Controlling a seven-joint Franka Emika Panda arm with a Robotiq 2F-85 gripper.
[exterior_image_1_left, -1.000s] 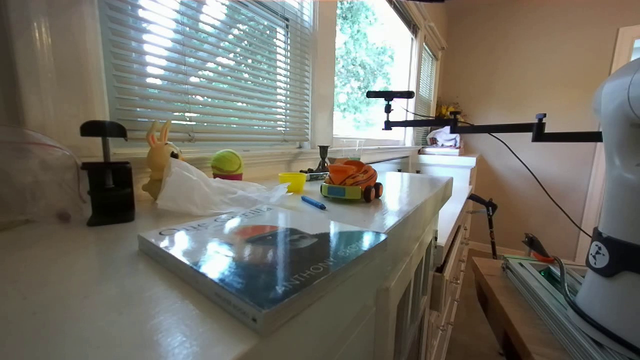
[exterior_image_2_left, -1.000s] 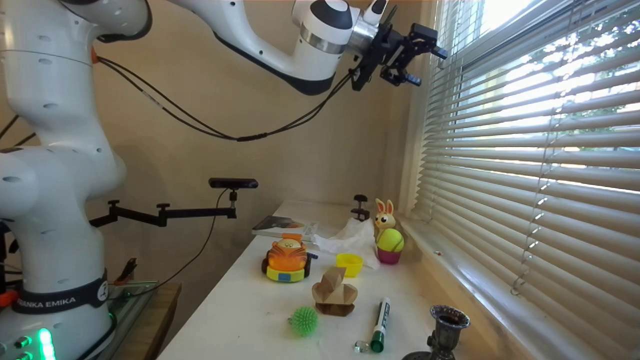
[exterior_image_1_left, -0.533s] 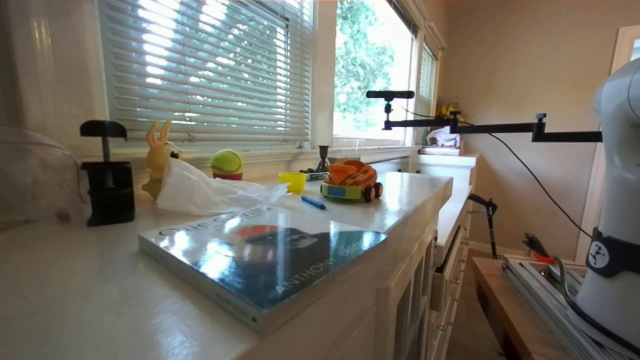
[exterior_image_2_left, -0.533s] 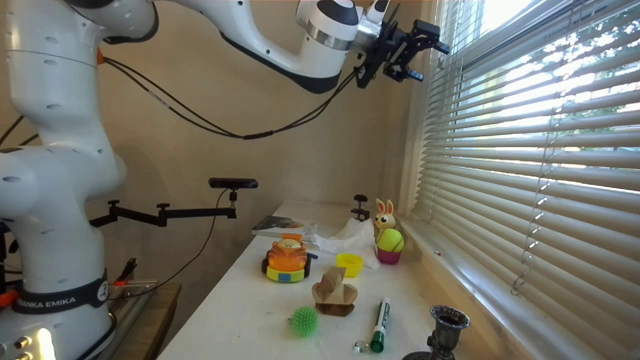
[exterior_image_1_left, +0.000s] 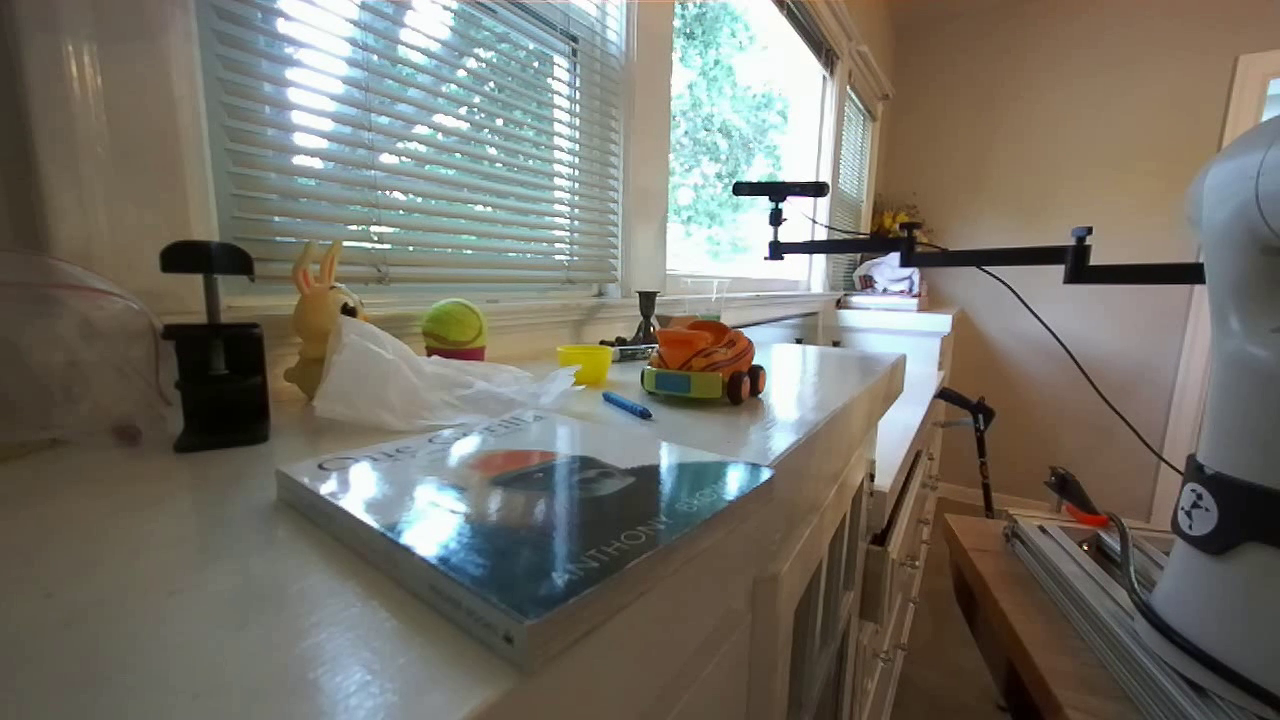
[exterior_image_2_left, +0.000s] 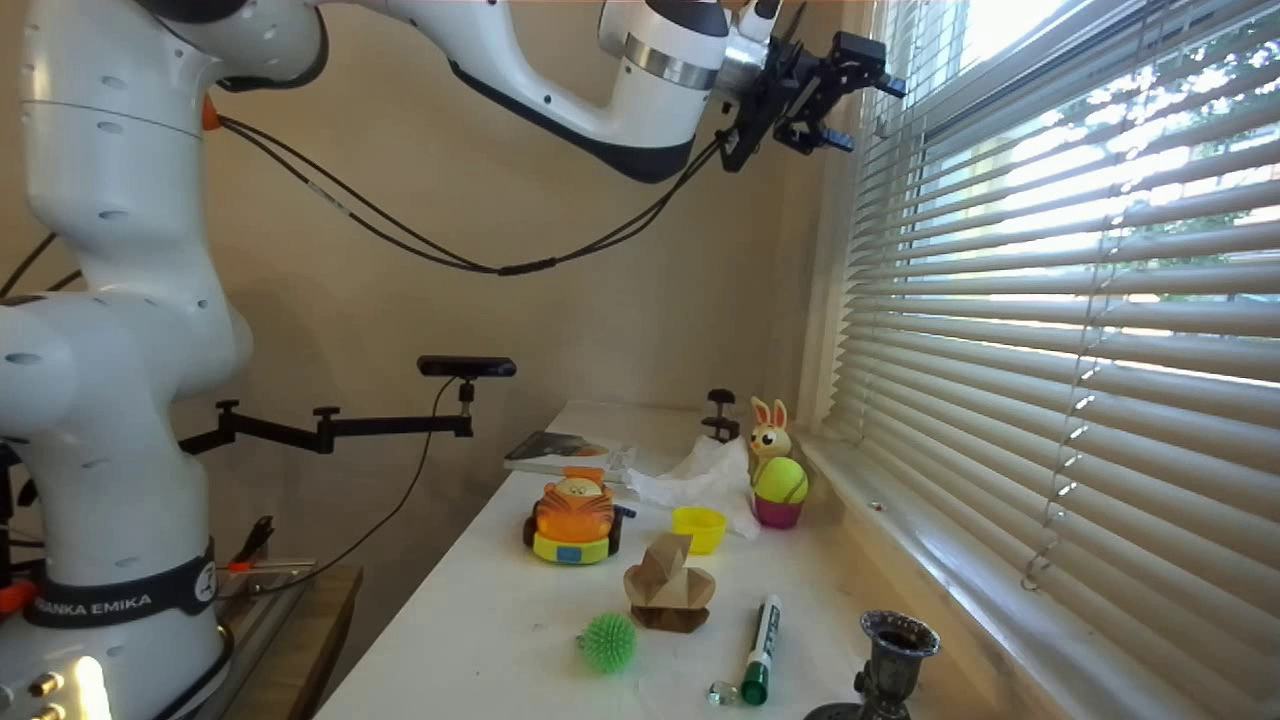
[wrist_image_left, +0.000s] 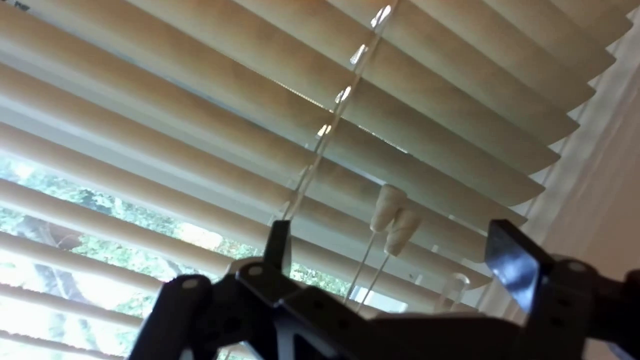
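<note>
Cream slatted blinds (wrist_image_left: 435, 120) — two tapered tassels (wrist_image_left: 387, 207) dangling — face parted, empty fingers (wrist_image_left: 513, 267).

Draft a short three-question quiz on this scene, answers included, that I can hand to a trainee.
1. Multiple choice: in the wrist view, which of these shows between the jaws?
A) a book
B) a pair of cord pulls
C) a marker

2. True or false: the jaws are shut on the yellow cup.

3. Fill in: in both exterior views, a long-eared toy ____ stands near the yellow-green ball.

Key:
1. B.
2. False; the jaws stand open and hold nothing.
3. rabbit.
</note>
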